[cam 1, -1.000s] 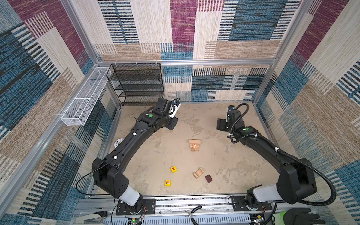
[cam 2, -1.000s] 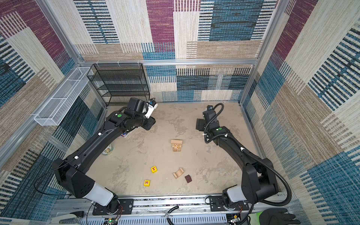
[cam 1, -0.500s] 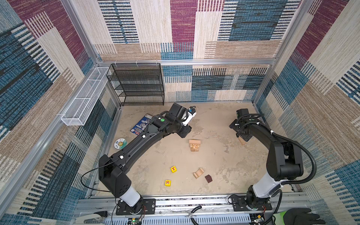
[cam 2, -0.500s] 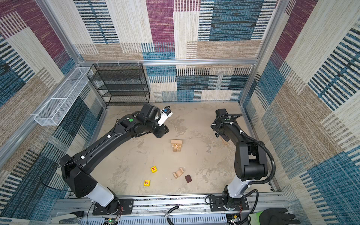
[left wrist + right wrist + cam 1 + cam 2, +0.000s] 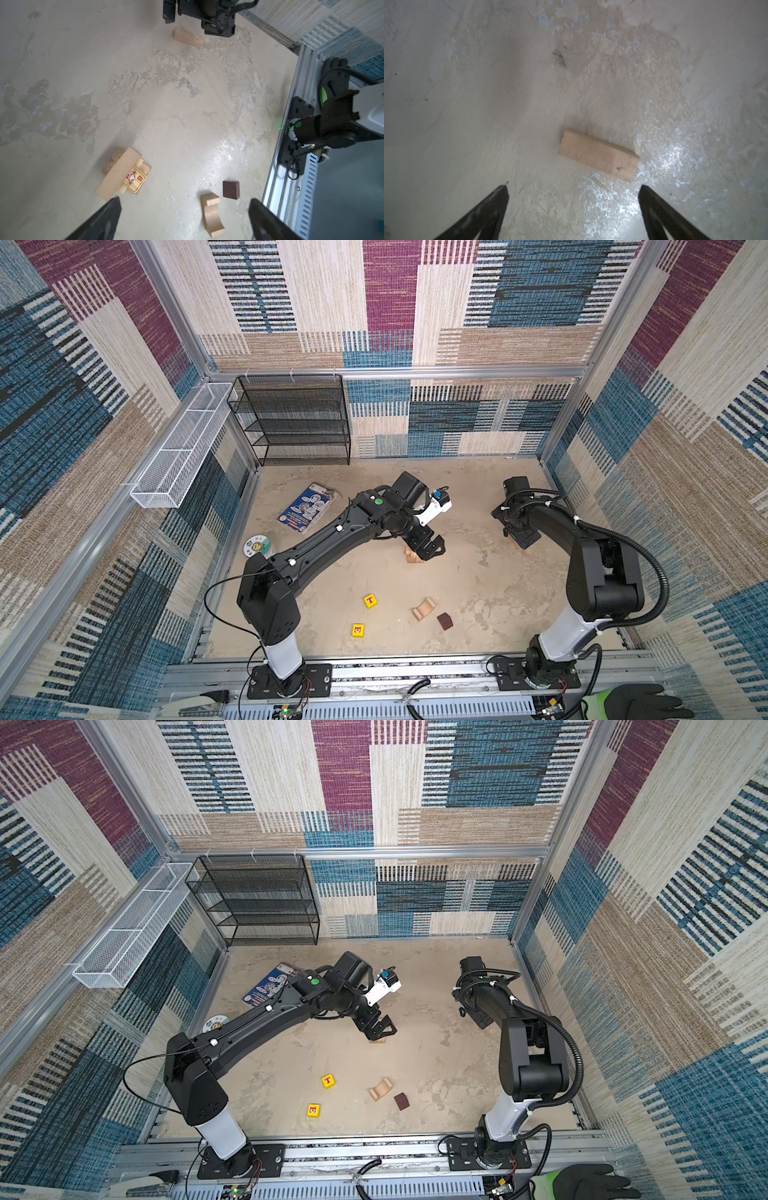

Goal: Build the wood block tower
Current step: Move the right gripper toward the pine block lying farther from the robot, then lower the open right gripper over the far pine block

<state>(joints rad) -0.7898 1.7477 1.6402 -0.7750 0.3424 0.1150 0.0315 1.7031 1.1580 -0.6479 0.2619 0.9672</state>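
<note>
Guessing we're maybe a third in: a low tower [image 5: 122, 172] sits on the worktop [image 5: 478, 580], left pincer [image 5: 185, 200] spread and empty near it, right pincer [image 5: 574, 187] spread over a loose bar [image 5: 599, 154]; yellow cubes [image 5: 370, 600], arch [image 5: 424, 609], brown cube [image 5: 444, 621] wait.

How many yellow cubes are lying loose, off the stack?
2: the yellow T cube left of the arch, and the yellow picture cube nearer the front rail. The left arm may hide others.

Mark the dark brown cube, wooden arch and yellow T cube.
dark brown cube [image 5: 444, 621]: a top view, top face.
wooden arch [image 5: 424, 609]: a top view, its middle.
yellow T cube [image 5: 370, 600]: a top view, lettered face.
</note>
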